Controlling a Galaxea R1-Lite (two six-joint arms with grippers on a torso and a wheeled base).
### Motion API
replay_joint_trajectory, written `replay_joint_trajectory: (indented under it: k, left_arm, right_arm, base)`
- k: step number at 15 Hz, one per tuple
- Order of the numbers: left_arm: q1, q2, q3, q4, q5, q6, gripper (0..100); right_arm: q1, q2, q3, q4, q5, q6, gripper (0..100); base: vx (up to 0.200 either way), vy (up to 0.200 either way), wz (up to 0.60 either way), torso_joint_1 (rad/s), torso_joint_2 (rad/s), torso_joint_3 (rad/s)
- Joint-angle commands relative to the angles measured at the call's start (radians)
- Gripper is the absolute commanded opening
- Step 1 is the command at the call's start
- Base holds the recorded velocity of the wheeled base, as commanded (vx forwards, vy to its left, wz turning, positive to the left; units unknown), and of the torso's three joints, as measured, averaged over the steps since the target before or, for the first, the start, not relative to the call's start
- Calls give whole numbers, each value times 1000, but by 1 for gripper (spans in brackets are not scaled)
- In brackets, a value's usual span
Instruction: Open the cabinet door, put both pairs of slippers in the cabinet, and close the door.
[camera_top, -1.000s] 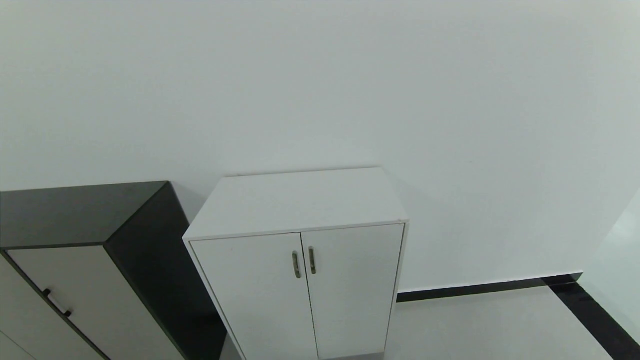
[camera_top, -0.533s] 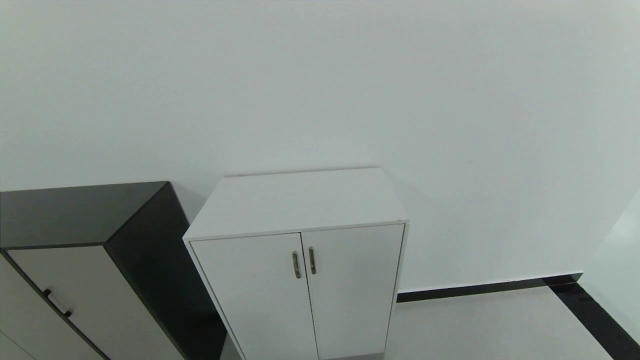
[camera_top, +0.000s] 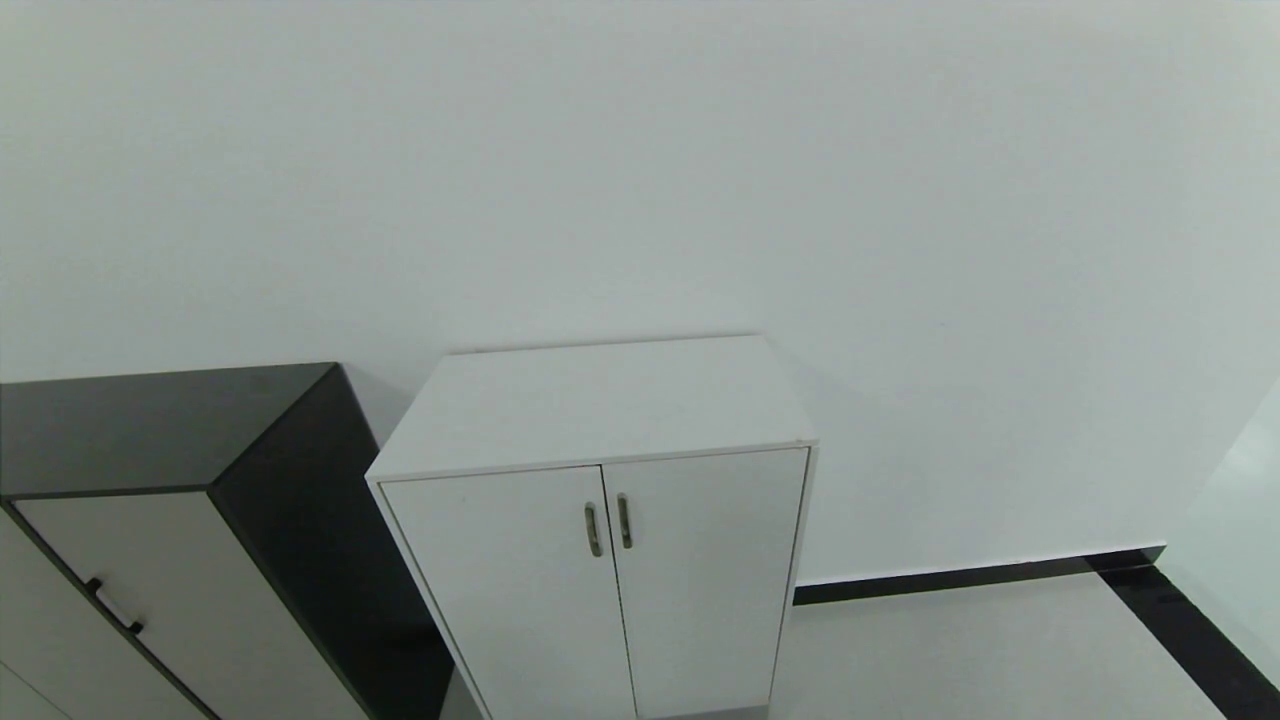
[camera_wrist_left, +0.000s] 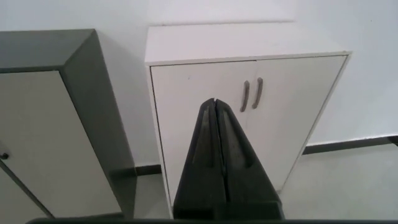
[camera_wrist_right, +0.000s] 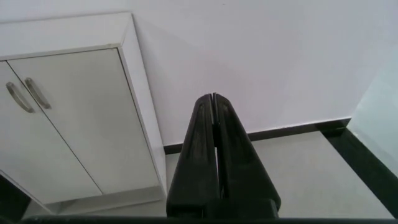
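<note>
A white two-door cabinet stands against the wall with both doors closed and two metal handles at the centre seam. The left wrist view shows the cabinet ahead of my left gripper, which is shut, empty and some way short of the left door. My right gripper is shut and empty too, held off the cabinet's right side above the floor. The handles appear at the edge of the right wrist view.
A black cabinet with a pale door stands close on the left of the white one. A black skirting strip runs along the wall base. Open pale floor lies to the right.
</note>
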Motion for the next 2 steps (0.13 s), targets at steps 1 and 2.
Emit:
replay_joint_trajectory:
  k: [1, 2]
  left_arm:
    - [0, 0, 0, 0, -1, 1, 0]
    - [0, 0, 0, 0, -1, 1, 0]
  right_arm:
    - [0, 4, 1, 1, 0, 1, 0]
    - [0, 4, 1, 1, -1, 1, 0]
  base:
    - [0, 0, 0, 0, 0, 0]
    - [0, 0, 0, 0, 0, 0]
